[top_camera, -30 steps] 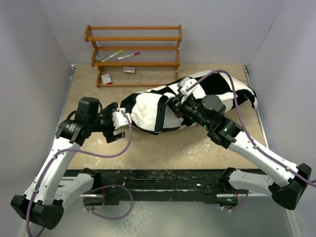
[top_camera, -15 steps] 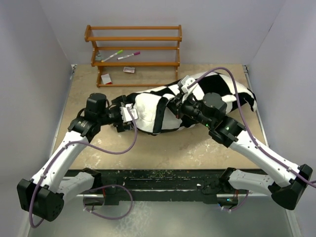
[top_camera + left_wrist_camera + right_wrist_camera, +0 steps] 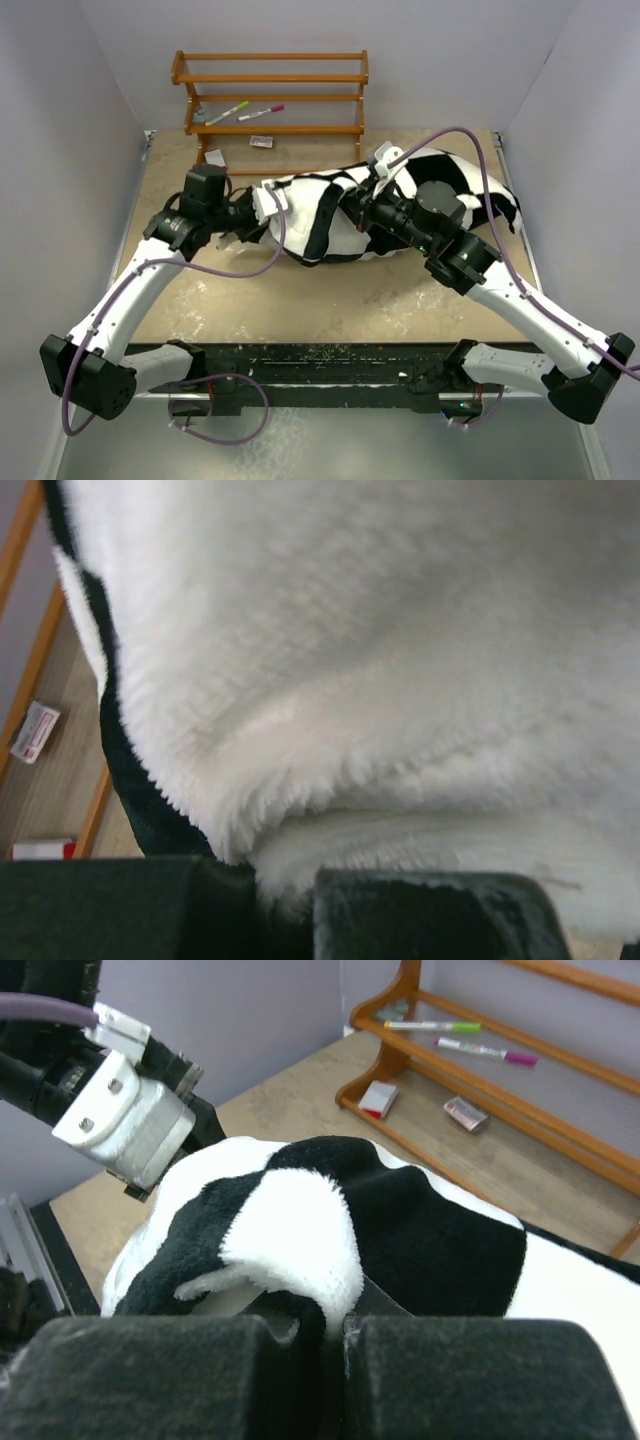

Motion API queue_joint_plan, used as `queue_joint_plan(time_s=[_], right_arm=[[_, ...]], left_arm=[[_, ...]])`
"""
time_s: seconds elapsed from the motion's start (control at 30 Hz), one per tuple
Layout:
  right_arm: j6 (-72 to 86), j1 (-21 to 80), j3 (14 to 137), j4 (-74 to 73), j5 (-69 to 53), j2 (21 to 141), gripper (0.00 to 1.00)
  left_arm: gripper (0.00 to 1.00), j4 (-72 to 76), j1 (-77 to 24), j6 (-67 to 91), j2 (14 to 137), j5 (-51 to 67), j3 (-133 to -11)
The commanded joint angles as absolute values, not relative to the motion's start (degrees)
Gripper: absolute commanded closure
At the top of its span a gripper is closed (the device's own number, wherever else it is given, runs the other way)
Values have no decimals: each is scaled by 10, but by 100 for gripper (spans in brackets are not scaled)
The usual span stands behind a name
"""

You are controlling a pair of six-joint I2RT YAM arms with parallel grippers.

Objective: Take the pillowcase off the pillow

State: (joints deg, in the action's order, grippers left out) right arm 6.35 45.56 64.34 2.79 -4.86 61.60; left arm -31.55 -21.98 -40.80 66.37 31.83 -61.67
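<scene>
fingers first: both pairs are closed tight. left fingers [image 3: 430, 915] pinch white fleece at the left end of the pillowcase [image 3: 300, 215], and right fingers [image 3: 480, 1380] are clamped on a folded black-and-white edge near its middle.

count-wise: one checkered pillowcase, held up stuffed and lumpy above the back half of the tan surface [image 3: 330, 290], running from the centre out to the right. the pillow isn't something i can pick out from the white squares and lining, so i can't tell how much of it is out.

around it: one wooden rack [image 3: 270, 78] against the back wall, just behind the case's left end. two markers sit on its middle shelf, one green [image 3: 228, 110] and one pink [image 3: 262, 111]. lower down there's one small packet [image 3: 261, 141] and one red-and-white box [image 3: 214, 159] by the rack's left foot.

the right arm lies right over the case's middle.
</scene>
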Motion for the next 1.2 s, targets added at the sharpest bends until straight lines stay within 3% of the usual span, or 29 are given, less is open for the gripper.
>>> queue_joint_plan(time_s=[0.0,0.23,0.47,0.63,0.7,0.9,1.0,1.17], right_arm=[[92,461,734,125,-13,626,96],[107,461,842,62,64,699,86],[157,461,978,32,57,788,76],[175,461,1076,-48,119,847,62],[177,461,1100,-92,186,859,51],[203,461,1033,-134,367,799,29],[260,463,940,-127,391,707,19],[319,476,806,-147,378,581,16]], left_arm=[[100,-335,-222,-296,667,295,-754],[100,-405,-203,-270,696,215,-1035],[100,-345,-202,-292,702,122,-1169],[100,-376,-202,-287,730,118,-1235],[100,-412,-202,-260,745,144,-1261],[100,-472,-202,-147,794,237,-1342],[100,-479,-202,-68,822,293,-1362],[100,-412,-204,12,836,301,-1301]])
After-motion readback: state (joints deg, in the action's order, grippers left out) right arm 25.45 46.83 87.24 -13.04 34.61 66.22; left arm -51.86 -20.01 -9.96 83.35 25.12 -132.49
